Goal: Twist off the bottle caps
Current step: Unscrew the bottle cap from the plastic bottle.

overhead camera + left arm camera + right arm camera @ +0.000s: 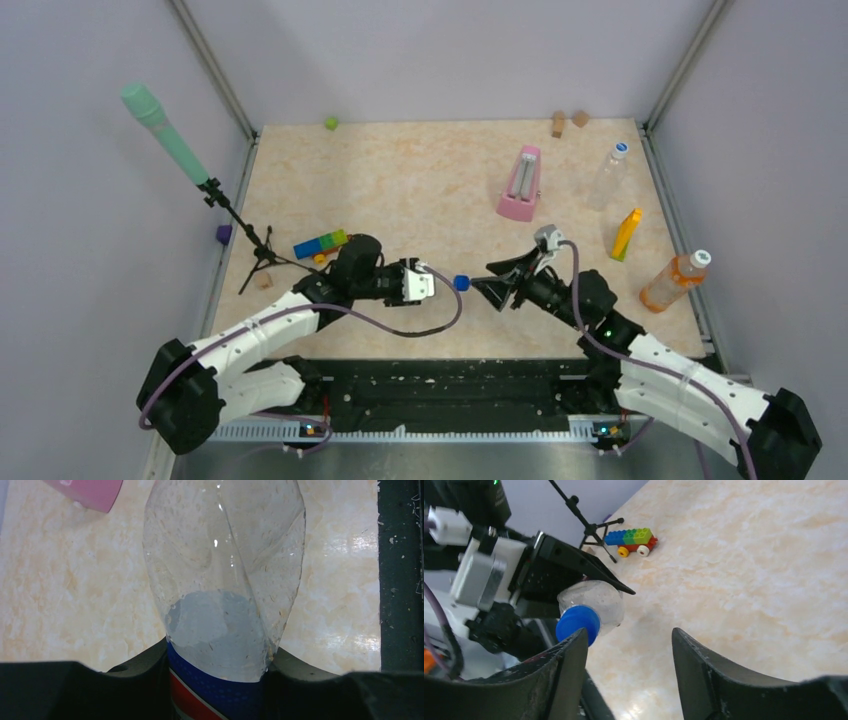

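Black fingers [569, 665] of the right tool [629, 632] are filling the bottom of the right wrist view, and they are standing apart with bare worktop [744, 580] showing between them, so this tool is gripping nothing. Just past the tip of one finger the dark blue cap [577, 624] is sitting on the neck of the short clear bottle [225, 580], which the left tool [437, 283] is clamping around its labelled body and holding level above the worktop, in front of the pink metronome [521, 185] and a little to its left. As far as I can judge, no cap is off yet: the blue one is still on its bottle, and how far it is loosened I cannot tell. The taller clear bottle [608, 175], standing just to the right of the metronome, is wearing its pale cap [620, 148], and the orange bottle [672, 281], further right and nearer the arms, is wearing its white cap [700, 259], so both are waiting untouched. The neck thread is hiding under the blue cap, and whether the cap is touching the finger beside it is unclear. From above, the held bottle is barely showing, and the left wrist view is cutting off its label and the fingers.
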